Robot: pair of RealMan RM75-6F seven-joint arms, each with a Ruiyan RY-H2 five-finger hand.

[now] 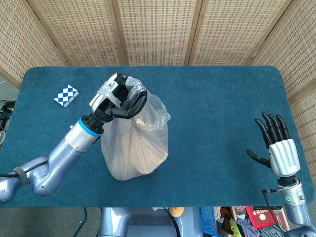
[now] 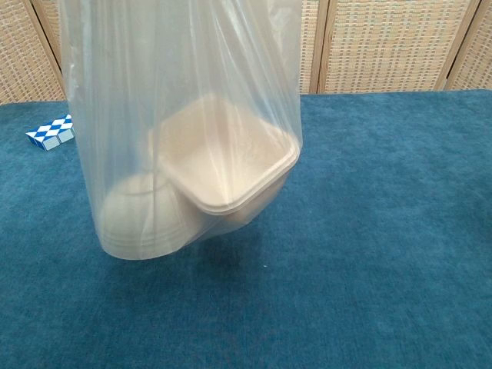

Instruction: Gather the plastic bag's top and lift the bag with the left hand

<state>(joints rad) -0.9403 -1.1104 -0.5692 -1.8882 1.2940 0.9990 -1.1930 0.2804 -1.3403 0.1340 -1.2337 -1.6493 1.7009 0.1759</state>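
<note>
The left hand [image 1: 116, 98] grips the bag [image 1: 136, 143] by its gathered top; the bag hangs below it, off the desk [image 2: 384, 231]. The lift is underway; next, hold steady.

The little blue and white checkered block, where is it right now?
The blue and white checkered block lies on the blue table near its far left corner in the head view, apart from the plastic bag to its right.
</note>
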